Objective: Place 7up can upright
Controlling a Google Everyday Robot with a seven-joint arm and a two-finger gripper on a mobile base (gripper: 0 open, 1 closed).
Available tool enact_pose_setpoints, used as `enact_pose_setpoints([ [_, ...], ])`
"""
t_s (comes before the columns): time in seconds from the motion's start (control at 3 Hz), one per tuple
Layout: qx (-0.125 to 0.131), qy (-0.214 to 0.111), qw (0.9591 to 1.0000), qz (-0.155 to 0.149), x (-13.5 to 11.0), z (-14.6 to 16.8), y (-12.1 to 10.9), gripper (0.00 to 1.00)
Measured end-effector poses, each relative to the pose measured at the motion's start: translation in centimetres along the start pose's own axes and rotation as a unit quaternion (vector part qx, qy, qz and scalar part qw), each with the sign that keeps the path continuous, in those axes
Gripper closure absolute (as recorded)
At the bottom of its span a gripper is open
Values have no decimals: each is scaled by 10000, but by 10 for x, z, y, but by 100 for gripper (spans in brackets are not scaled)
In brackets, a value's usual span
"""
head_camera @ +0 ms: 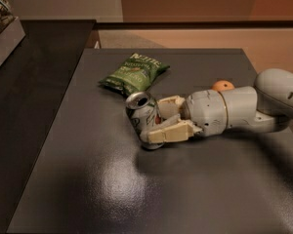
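One camera looks down from above the near edge of the dark grey flat table [112, 189], facing the far tan wall [185, 4], fairly near; the cream two-finger gripper [155, 121] sits mid-frame, releasing the silver-white aluminium 7up can [140, 112].

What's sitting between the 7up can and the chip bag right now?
Nothing: the camera view shows only a narrow strip of bare table between the 7up can and the chip bag. The gripper is releasing the can.

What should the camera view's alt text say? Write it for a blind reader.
The robot's gripper, reaching in from the right edge, releases a 7up can that stands slightly tilted on a dark grey table. A green chip bag lies just behind the can, and a small orange object peeks over the arm.
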State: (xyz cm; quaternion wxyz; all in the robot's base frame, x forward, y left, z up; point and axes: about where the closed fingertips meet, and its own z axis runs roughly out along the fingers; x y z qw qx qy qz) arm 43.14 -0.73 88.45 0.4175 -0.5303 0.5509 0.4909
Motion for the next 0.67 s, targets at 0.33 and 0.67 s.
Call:
enact_pose_setpoints([
  [0.33,-17,5,10000,-10,-1,2,1,0],
  [0.67,-17,5,10000,-11,-1,2,1,0],
])
